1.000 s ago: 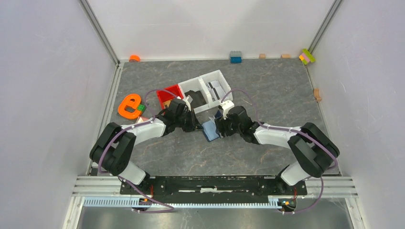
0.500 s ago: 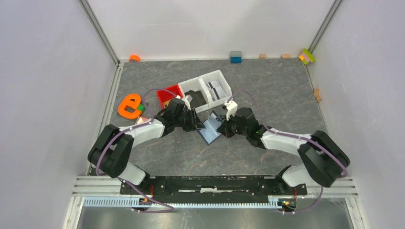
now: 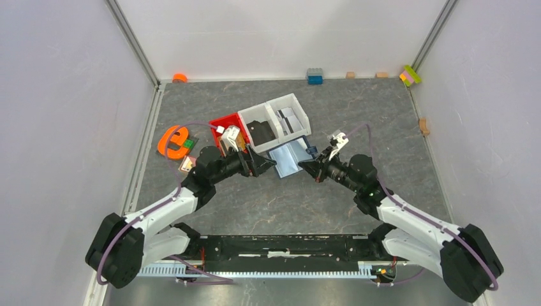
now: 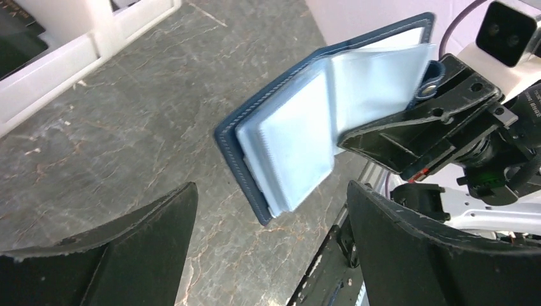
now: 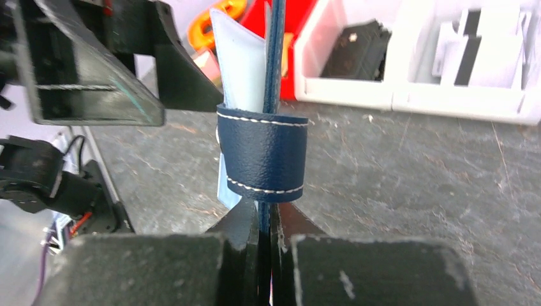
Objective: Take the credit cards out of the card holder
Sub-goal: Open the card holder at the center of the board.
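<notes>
Holder (image 3: 288, 159) sits at the centre of the top view, spread open and tilted, with its pale sleeves (image 4: 287, 146) fanned towards the left claw (image 3: 266, 164). Whether its lower corner touches the surface (image 3: 383, 121) I cannot tell. The right claw (image 5: 261, 213) is clamped on the navy cover just below the strap (image 5: 263, 156), so the holder stands on edge in the right wrist view. The left claw is spread wide and holds nothing. Its fingers (image 4: 127, 248) frame the sleeves from the lower corners of the left wrist view.

No cards show clearly through the sleeves. Flat grey pieces (image 3: 291, 119) lie in the right compartment of the white bin (image 3: 300, 105), just above the holder, but I cannot tell whether they are cards.

The step in hand looks like reaching in for a card. To do it well:
- **Right claw:** it should grip the cover alone and hold firm, so the sleeves hang free.
- **Left claw:** it should come at one sleeve's open edge and narrow before it closes.
- **The pinch:** it should take only the card's exposed edge, not the plastic.
- **The pull:** it should run straight along the sleeve, since a skewed pull would likely drag the holder or jam the card.
</notes>
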{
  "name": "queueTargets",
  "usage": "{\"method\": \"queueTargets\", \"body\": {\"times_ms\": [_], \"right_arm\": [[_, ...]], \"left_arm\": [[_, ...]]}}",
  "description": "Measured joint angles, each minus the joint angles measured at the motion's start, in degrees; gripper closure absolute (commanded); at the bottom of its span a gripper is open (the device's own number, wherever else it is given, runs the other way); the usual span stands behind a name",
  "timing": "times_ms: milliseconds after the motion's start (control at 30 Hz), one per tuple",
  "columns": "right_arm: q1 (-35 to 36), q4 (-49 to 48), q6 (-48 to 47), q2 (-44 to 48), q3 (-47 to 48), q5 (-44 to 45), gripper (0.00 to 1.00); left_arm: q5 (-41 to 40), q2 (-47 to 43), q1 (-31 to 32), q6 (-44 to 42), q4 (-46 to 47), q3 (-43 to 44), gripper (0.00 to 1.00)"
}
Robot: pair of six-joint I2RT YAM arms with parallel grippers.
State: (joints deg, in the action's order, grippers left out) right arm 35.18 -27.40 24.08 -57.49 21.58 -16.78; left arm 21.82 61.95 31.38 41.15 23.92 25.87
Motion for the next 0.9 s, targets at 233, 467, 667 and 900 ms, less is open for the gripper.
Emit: {"method": "queueTargets", "body": {"times_ms": [233, 467, 667, 900], "right_arm": [[-0.07, -4.74, 2.75, 6.14, -1.68, -2.97, 1.0], [-0.09, -6.71, 4.13, 5.7, -2.05, -4.9, 1.0], [-0.11, -8.22, 4.59, 2.58, -2.29, -5.09, 1.0], [-0.17, -9.05, 5.05, -1.51, -2.32, -6.34, 0.99]], "left_arm": [[4.17, -0.24, 0.0, 1.7, 8.74, -1.99, 0.24], [9.75, 0.61, 0.0, 4.68, 18.16, -3.26, 0.58], [12.72, 1.36, 0.0, 6.43, 23.41, -3.78, 0.62], [14.19, 3.89, 0.0, 7.37, 24.37, -3.78, 0.76]]}}
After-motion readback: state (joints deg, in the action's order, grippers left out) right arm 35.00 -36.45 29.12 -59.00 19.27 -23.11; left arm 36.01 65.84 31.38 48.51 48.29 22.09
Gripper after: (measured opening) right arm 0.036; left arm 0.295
